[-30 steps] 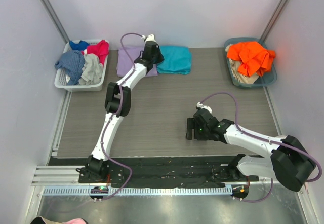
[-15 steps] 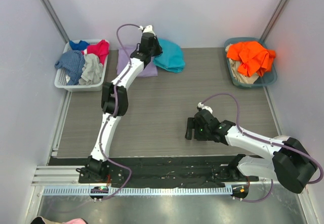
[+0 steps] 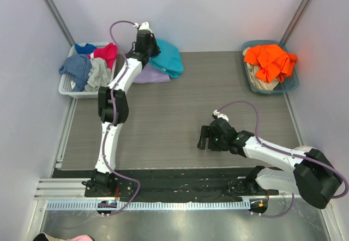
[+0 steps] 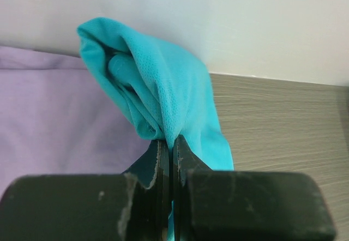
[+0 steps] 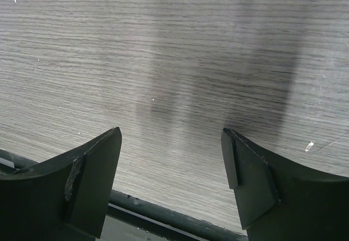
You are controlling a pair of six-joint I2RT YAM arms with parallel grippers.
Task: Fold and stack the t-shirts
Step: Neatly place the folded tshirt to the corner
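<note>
Grey table (image 3: 180, 110); left jaws pinch teal t-shirt (image 4: 163, 88) (lavender t-shirt (image 4: 49, 115) beneath).

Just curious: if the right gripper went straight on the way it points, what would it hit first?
Likely the bare table; ahead of the open right gripper only wood-grain surface shows. Depth is unclear.

The left arm (image 3: 107, 143) and right arm (image 3: 272, 152) are wearing white shells between black joints, each trailing a purple cable (image 3: 246, 104). The right gripper (image 5: 172, 143) is showing dark, scuffed fingers (image 5: 90, 175); a green light (image 3: 217, 139) is possibly glowing at its wrist.
</note>
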